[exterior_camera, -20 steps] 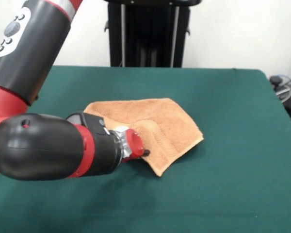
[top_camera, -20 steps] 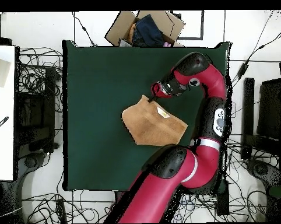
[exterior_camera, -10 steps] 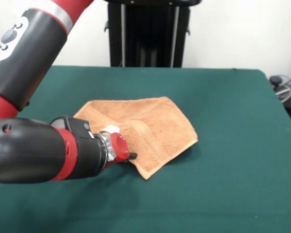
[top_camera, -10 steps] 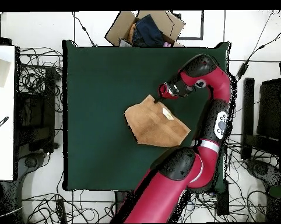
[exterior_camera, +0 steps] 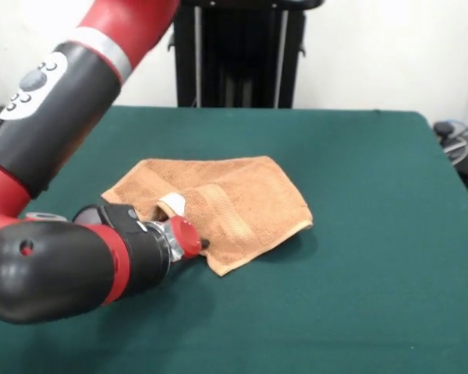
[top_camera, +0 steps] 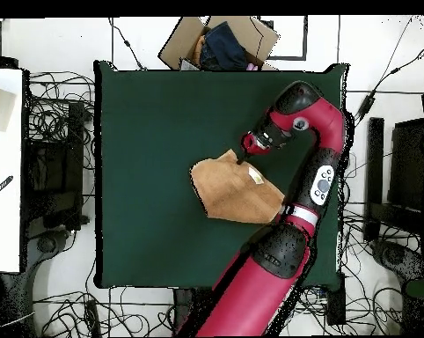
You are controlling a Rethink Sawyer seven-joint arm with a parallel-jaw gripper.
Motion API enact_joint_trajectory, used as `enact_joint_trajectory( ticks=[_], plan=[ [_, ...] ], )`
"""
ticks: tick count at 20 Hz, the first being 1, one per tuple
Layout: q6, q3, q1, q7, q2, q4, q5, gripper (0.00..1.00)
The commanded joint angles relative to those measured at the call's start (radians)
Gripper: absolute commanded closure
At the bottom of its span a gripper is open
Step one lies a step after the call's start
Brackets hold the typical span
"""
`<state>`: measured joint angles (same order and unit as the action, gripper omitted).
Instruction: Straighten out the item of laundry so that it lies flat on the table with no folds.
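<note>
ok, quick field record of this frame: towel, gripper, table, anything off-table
towel: orange-tan towel, still folded over itself, white label showing
gripper: gripper at the towel's near edge in the front view; jaws' state cannot be told
table: green table, towel near its middle
off-table: open cardboard box beyond the far edge, cables on the floor

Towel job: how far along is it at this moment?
Done: little; the towel lies on the table folded over, its white label showing. In hand: the gripper sits at the towel's near edge. Left: spreading it flat without folds.
</note>
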<state>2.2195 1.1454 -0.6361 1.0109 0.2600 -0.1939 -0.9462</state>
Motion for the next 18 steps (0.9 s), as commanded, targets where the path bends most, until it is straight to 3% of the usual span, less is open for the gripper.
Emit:
enact_joint_trajectory(
  ticks=[1, 5, 9, 18],
  plan=[
    [0.100, 0.516, -0.029, -0.448, 0.027, 0.071, -0.578, 1.00],
    [0.086, 0.746, -0.052, -0.571, 0.051, 0.098, -0.872, 1.00],
    [0.066, 0.908, -0.068, -0.605, 0.077, 0.113, -1.055, 1.00],
    [0.030, 1.179, -0.088, -0.691, 0.133, 0.134, -1.386, 1.00]
  ],
)
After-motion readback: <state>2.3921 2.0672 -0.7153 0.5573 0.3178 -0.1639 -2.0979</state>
